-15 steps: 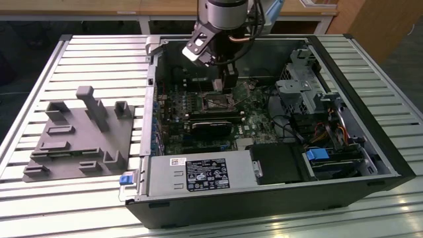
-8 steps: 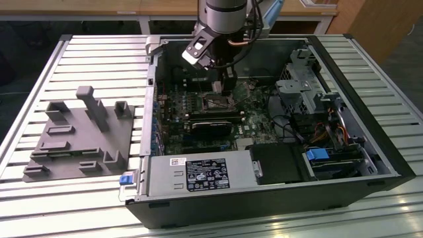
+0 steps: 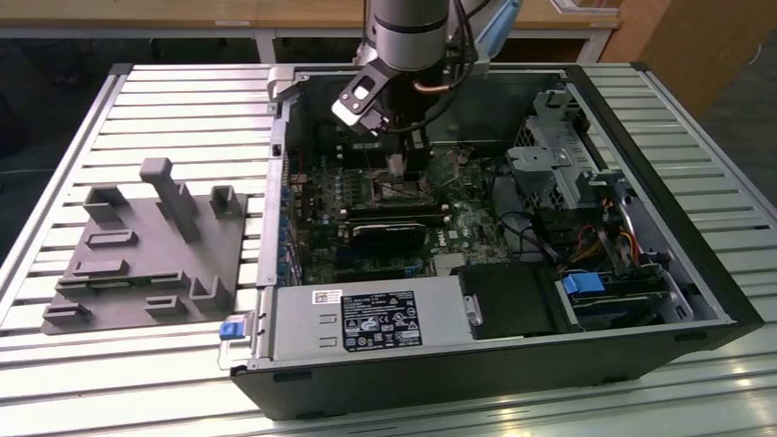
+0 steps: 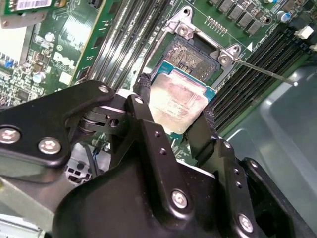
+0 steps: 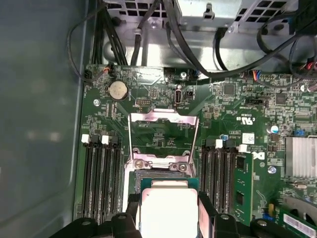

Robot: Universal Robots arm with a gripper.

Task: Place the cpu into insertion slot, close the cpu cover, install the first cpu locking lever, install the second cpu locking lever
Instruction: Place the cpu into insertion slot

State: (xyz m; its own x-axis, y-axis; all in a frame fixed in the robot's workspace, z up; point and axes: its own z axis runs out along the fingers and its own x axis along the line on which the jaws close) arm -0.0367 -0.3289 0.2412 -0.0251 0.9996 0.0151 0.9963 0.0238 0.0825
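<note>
My gripper is shut on the cpu, a flat square chip with a dull silver top, gripped by two opposite edges between black fingers. It hangs just above the insertion slot, a dark square socket in the green board, and overlaps its near edge without being seated. In the first wrist view the cpu sits between the fingertips, and beyond it the cpu cover, a silver frame, stands flipped open past the slot. A thin lever sticks out beside the socket. In the exterior view the gripper reaches down into the case.
Black memory slots flank the socket on both sides. A memory module stands near the slot, with a power supply at the case front and a drive cage with cables at the exterior view's right. A grey fixture rests on the slatted table.
</note>
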